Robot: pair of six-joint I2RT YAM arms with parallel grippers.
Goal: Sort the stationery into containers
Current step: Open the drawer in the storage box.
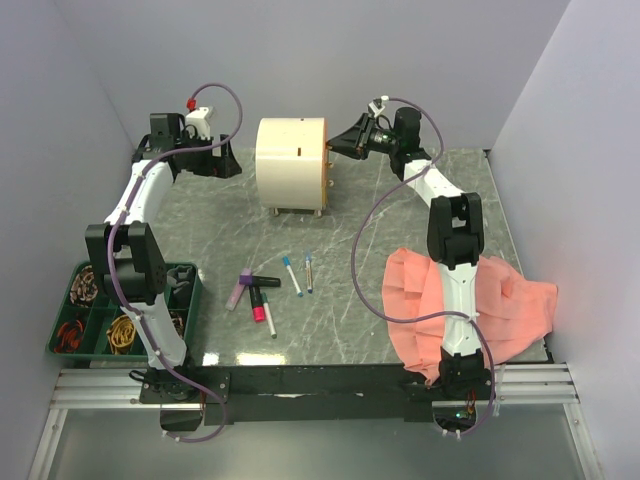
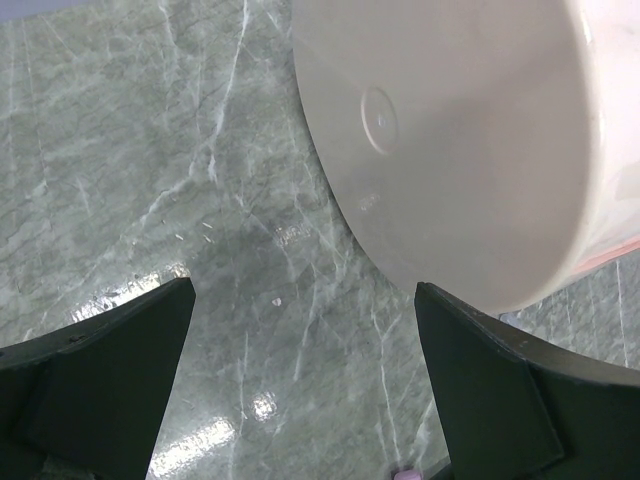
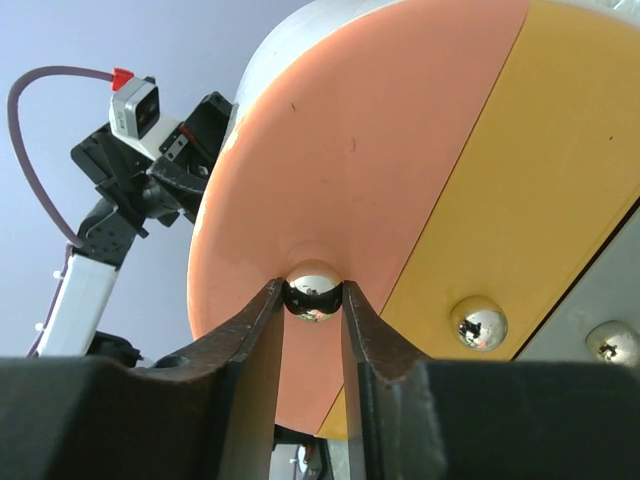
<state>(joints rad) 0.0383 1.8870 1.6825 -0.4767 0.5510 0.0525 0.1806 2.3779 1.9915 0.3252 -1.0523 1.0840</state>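
The right gripper (image 3: 312,295) clamps the shiny round knob (image 3: 313,283) of the salmon drawer (image 3: 380,150) on the far cream drum-shaped cabinet (image 1: 290,150), the left gripper (image 2: 304,290) gapes wide at its left side, and assorted pens (image 1: 262,290) lie nearer on the grey marble tabletop (image 1: 220,225).

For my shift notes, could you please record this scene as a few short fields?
left claw: open, empty, beside the cream cabinet
right claw: closed on the silver knob of the salmon drawer front
pens: loose on the table, apart from the cabinet
pink cloth: near right corner of the table
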